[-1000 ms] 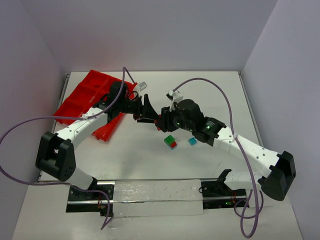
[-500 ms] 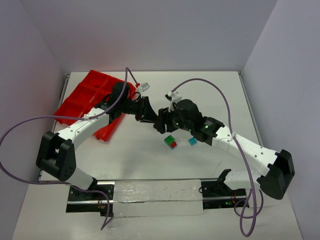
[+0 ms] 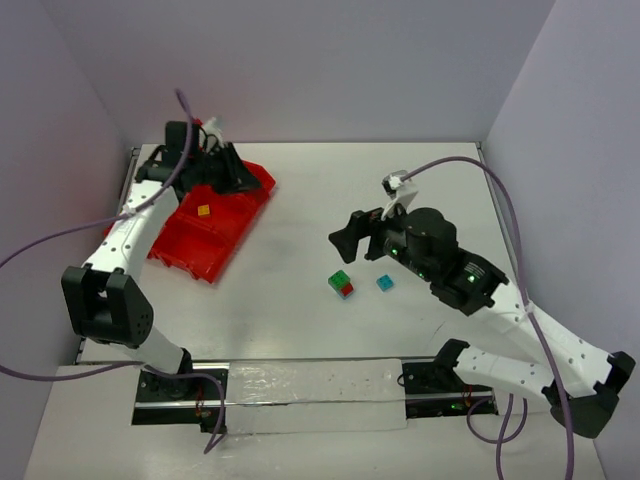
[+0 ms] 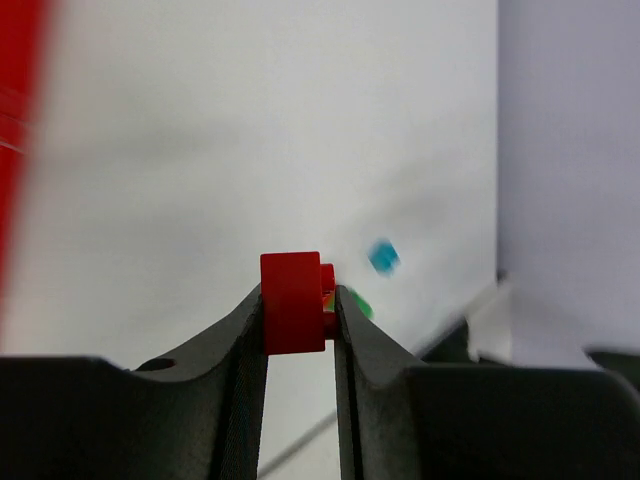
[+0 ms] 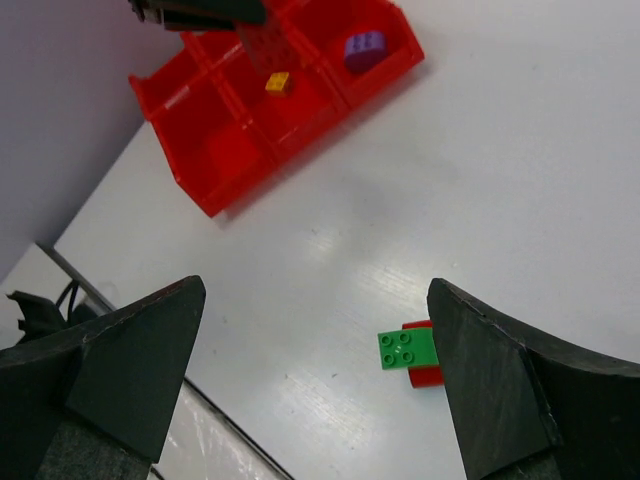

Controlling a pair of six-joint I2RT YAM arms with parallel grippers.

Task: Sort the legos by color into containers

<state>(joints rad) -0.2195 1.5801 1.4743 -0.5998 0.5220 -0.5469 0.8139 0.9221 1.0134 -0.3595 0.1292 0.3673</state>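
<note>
My left gripper (image 3: 246, 181) hangs over the far side of the red tray (image 3: 181, 252), shut on a small red lego (image 4: 292, 302). In the tray's compartments lie a yellow lego (image 5: 277, 83) and a purple lego (image 5: 363, 50). A green lego stacked on a red one (image 3: 342, 284) sits at mid-table, with a cyan lego (image 3: 384, 283) just to its right. My right gripper (image 3: 342, 238) hovers above and behind that pair, wide open and holding nothing. In the right wrist view the stack (image 5: 408, 350) lies by the right finger (image 5: 520, 390).
The tray (image 5: 200, 190) lies at an angle at the table's back left, near the left wall. Purple cables arc over both arms. A metal rail (image 3: 300, 385) with the arm bases runs along the near edge.
Both grippers met at mid-table. The left one shut on the red lego, the right one opened and drew back right, and the left arm swung back-left over the tray.
</note>
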